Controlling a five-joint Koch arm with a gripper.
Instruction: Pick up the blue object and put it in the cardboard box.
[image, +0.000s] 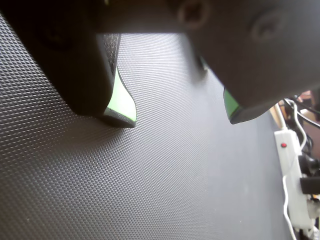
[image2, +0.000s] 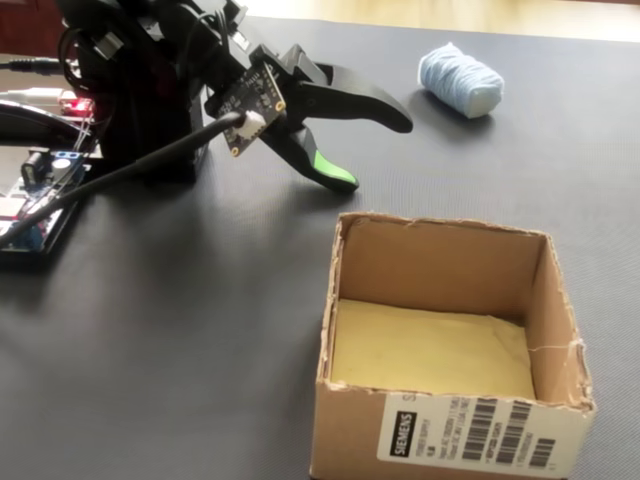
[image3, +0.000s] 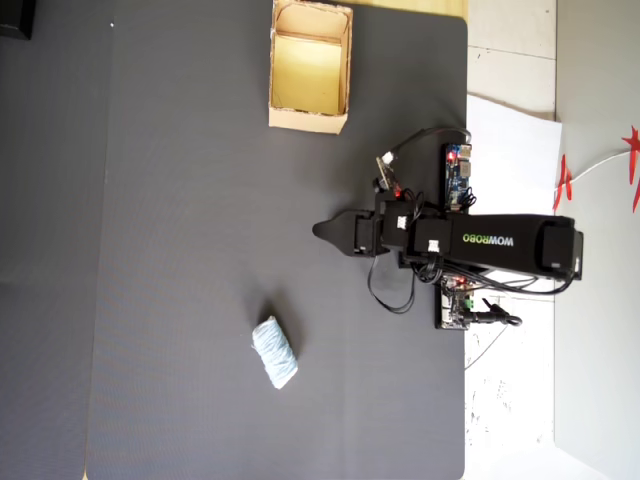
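The end effector (image2: 375, 148) hangs low over the worktop (image2: 200, 330), jaws apart and empty. The blue object (image3: 274, 352) lies well off to one side of it in the overhead view, its long axis slanted across the reach line; the box (image3: 309, 119) sits to the other side.

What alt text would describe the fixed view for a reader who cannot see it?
A black robot gripper with a green fingertip hangs open above a dark textured mat. An empty tan cardboard box stands in front, and a pale blue yarn-like bundle lies behind, untouched.
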